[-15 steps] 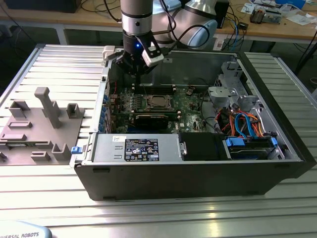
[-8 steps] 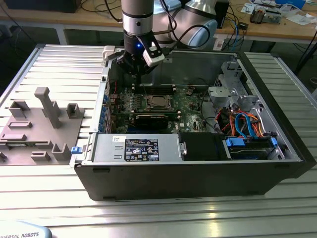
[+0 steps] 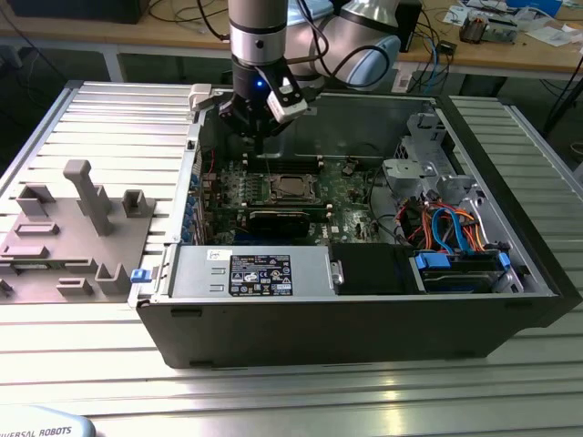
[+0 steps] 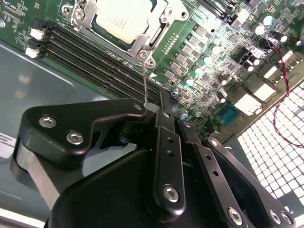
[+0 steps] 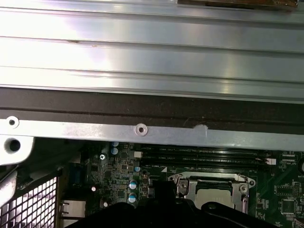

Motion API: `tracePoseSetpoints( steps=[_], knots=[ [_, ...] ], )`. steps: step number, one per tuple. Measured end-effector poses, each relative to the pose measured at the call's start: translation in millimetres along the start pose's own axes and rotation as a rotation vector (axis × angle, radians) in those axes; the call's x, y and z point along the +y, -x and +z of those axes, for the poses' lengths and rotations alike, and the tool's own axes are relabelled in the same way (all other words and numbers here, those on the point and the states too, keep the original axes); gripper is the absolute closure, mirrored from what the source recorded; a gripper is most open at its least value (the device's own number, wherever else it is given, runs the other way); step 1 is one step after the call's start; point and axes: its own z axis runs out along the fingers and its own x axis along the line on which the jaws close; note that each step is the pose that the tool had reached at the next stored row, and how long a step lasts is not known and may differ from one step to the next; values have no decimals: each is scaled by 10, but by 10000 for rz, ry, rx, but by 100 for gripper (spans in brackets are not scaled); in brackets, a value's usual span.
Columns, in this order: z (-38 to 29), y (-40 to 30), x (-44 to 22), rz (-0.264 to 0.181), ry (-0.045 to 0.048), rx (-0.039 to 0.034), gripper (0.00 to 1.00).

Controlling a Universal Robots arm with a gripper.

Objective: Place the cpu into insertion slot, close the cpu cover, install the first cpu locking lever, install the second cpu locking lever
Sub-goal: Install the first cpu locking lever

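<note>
Ribbed aluminium bench panels [image 3: 109,118] carry the open black computer case [image 3: 364,328], which fills the centre and right of the exterior view; a grey plastic fixture tray [image 3: 64,232] sits at the left edge of that frame.

Check the green circuit board [image 3: 337,196] at the case centre. The cpu [image 3: 290,187], a small flat square chip with a silver-grey metal top, already lies in the insertion slot [image 3: 273,190], the square socket with a shiny metal rim. Confirm this in the second wrist view, where the cpu [image 4: 122,18] shows at the upper left of the frame.

The cpu cover [image 4: 159,21], a thin silvery frame plate with a square open middle, lies flat around the chip, so you may judge the first two steps complete.

Observe the thin silver wire locking lever [image 4: 145,78] in the second wrist view. It rises from the socket corner toward the black gripper [image 4: 151,108] at frame centre. The fingers appear drawn close together about the lever's free end, pinching it. Judge that this lever is not yet latched.

You cannot tell from these views which of the two levers this is, nor the state of the other. Treat lever installation as the work outstanding.

In the exterior view the gripper [image 3: 260,137] hangs just above the board, upper centre of the frame.
</note>
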Motion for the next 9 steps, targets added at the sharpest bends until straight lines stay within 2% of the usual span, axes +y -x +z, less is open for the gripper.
tracePoseSetpoints(
  steps=[9],
  knots=[
    [1,22,-1,1,0,1,89]
  ],
)
